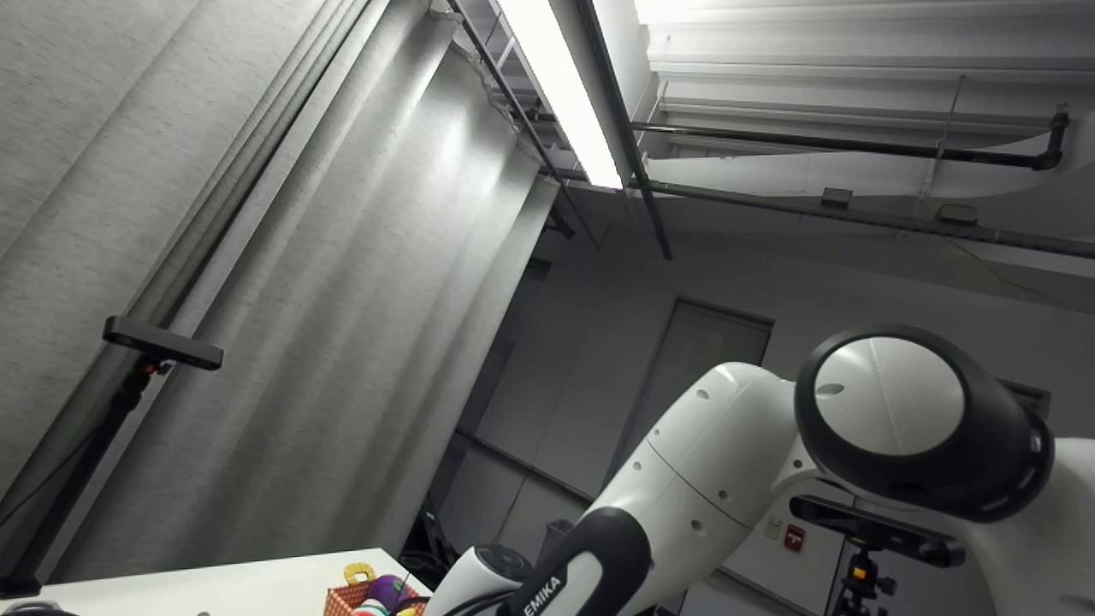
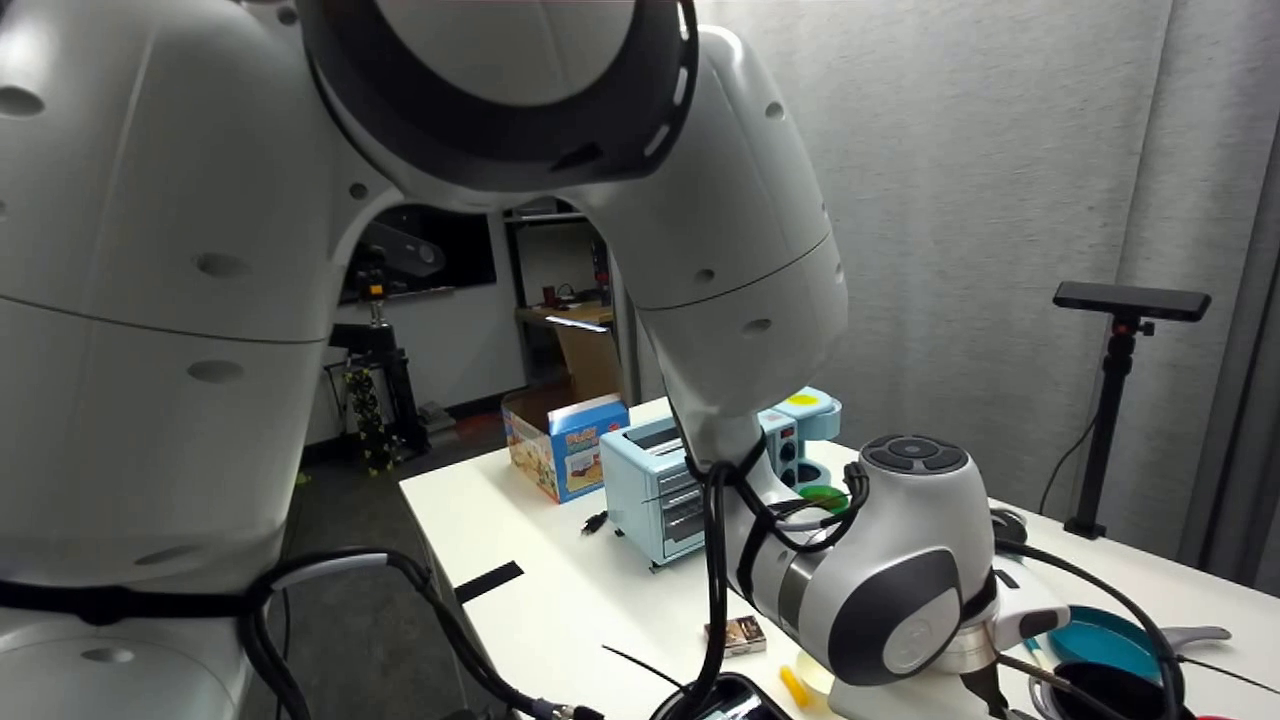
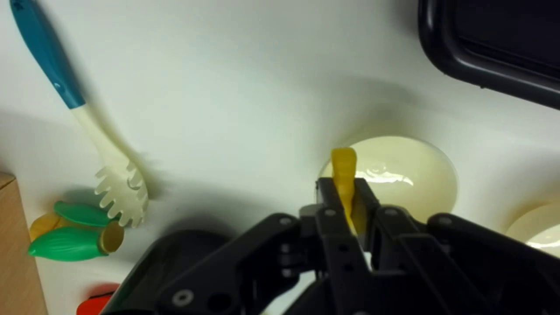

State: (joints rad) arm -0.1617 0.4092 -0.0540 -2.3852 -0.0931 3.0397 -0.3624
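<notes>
In the wrist view my gripper (image 3: 348, 188) is shut on a small yellow object (image 3: 344, 159), which sticks out beyond the fingertips. It appears over the left edge of a shiny cream bowl (image 3: 407, 175); the height above the bowl is hard to judge. A second cream bowl (image 3: 538, 229) is at the right edge. In an exterior view a cream bowl (image 2: 818, 673) and a yellow piece (image 2: 795, 687) show below the wrist; I cannot tell whether that piece is the held one. The fingers are out of frame in both exterior views.
The wrist view also shows a blue-handled pasta server (image 3: 118, 183), green toy pieces (image 3: 65, 243), a dark round container (image 3: 175, 262) and a black tray (image 3: 455, 54). An exterior view shows a light-blue toaster oven (image 2: 635, 500), a teal pan (image 2: 1105, 640) and a small box (image 2: 738, 636).
</notes>
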